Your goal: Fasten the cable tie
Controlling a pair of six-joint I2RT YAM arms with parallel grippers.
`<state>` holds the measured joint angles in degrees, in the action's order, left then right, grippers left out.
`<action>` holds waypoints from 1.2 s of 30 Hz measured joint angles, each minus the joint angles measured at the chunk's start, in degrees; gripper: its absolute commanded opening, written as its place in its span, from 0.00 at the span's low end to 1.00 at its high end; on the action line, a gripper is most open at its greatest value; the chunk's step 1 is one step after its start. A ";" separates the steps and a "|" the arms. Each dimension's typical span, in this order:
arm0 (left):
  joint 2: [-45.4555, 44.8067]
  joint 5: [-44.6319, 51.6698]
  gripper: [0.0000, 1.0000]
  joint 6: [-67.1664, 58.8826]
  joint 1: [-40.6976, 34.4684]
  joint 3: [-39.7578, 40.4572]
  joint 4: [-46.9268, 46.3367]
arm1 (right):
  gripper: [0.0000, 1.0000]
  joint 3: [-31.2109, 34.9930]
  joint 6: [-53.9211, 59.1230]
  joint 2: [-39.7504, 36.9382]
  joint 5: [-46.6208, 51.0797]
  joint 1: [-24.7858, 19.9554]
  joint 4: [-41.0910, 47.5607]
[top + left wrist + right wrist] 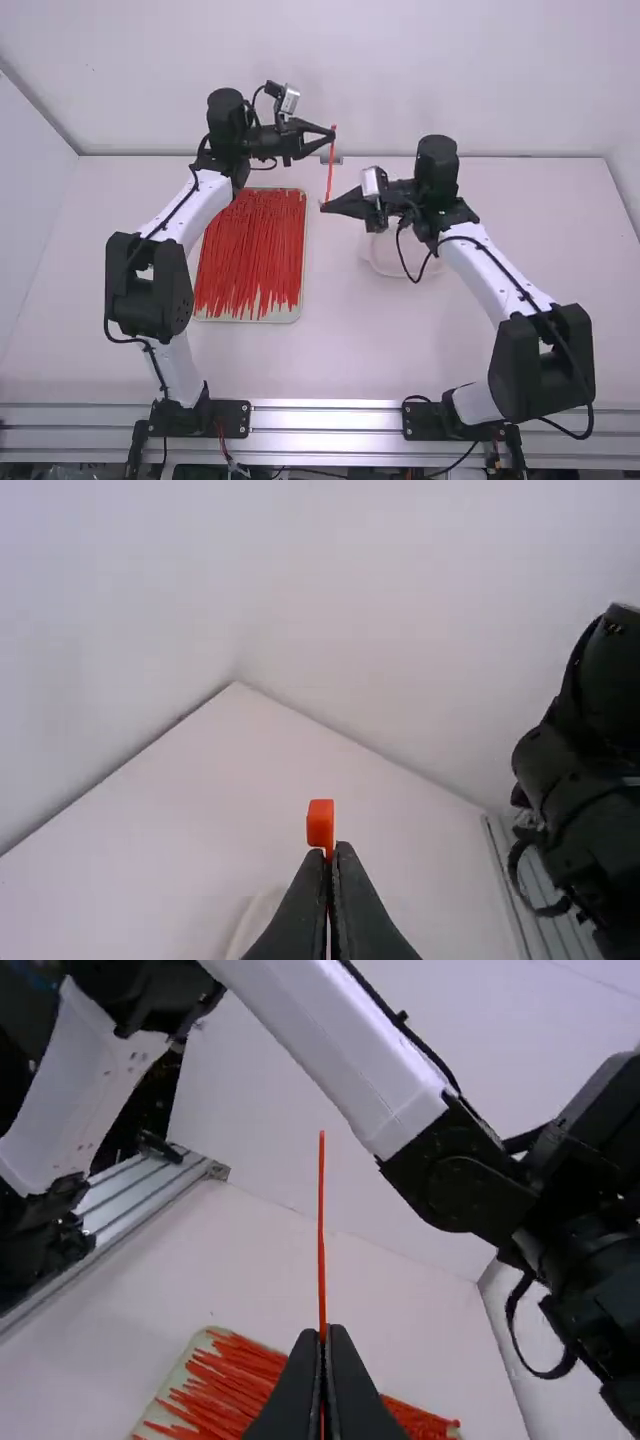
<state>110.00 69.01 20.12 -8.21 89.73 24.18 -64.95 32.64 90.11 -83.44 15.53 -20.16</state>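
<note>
Above worktop (350, 320), at 1 o'clock from tray (302, 262) of spare red ties (250, 255), two red cable ties are held near-upright, one in each pincer. Head end of one is clamped by L pincer (330, 131), closed on it. The other is gripped by R pincer (323, 205), likewise closed.

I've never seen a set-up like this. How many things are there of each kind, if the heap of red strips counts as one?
Robot arms: 2 (left arm, right arm)
Held red cable ties, one gripped by each arm: 2
Heap of red cable ties: 1
Tray under the heap: 1
Clear container: 1
Total: 7
</note>
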 measured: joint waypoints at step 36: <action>0.00 -0.22 0.02 -27.54 -0.17 -3.08 -3.32 | 0.00 6.97 -55.84 0.22 21.24 -3.58 -13.64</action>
<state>110.00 68.79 -7.42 -8.38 86.65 20.86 -57.98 -23.20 90.32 -62.19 11.94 -33.80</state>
